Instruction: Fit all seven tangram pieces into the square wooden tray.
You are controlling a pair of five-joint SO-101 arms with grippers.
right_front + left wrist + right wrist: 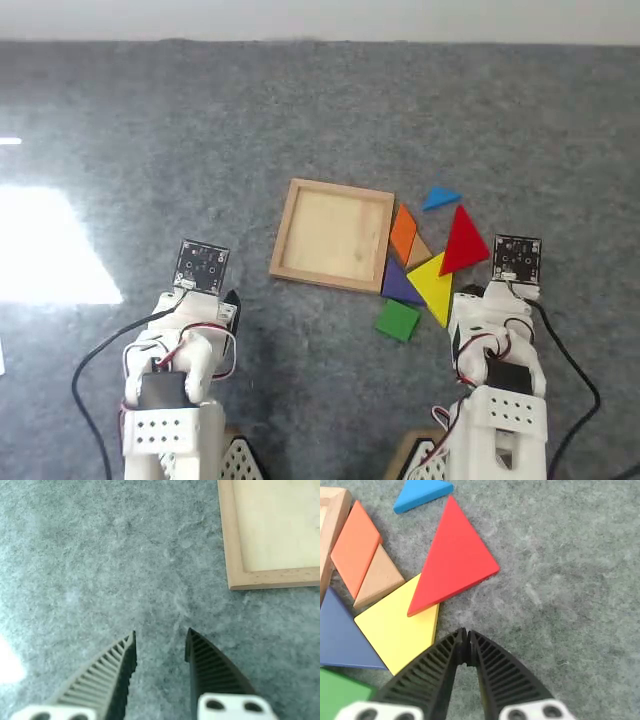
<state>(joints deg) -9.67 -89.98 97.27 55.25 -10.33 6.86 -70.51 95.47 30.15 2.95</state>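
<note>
1. High view: the square wooden tray (pixel 335 235) lies bare on grey felt (pixel 150 120). The tangram pieces (pixel 433 285) cluster at its right edge, with open felt to its left.
2. Left wrist view: the left gripper (pixel 161 631), fingers apart, is above felt near the tray's corner.
3. Right wrist view: the right gripper (pixel 467 631), tips together on nothing, is just beside the yellow triangle (pixel 395 625), which touches the red triangle (pixel 452 555).

The white left arm (pixel 185 345) is folded low, and its black, ridged left gripper (pixel 161 634) has its fingers spread apart. The white right arm (pixel 495 345) sits alongside, and the black right gripper (pixel 466 632) has its fingertips pressed together.
</note>
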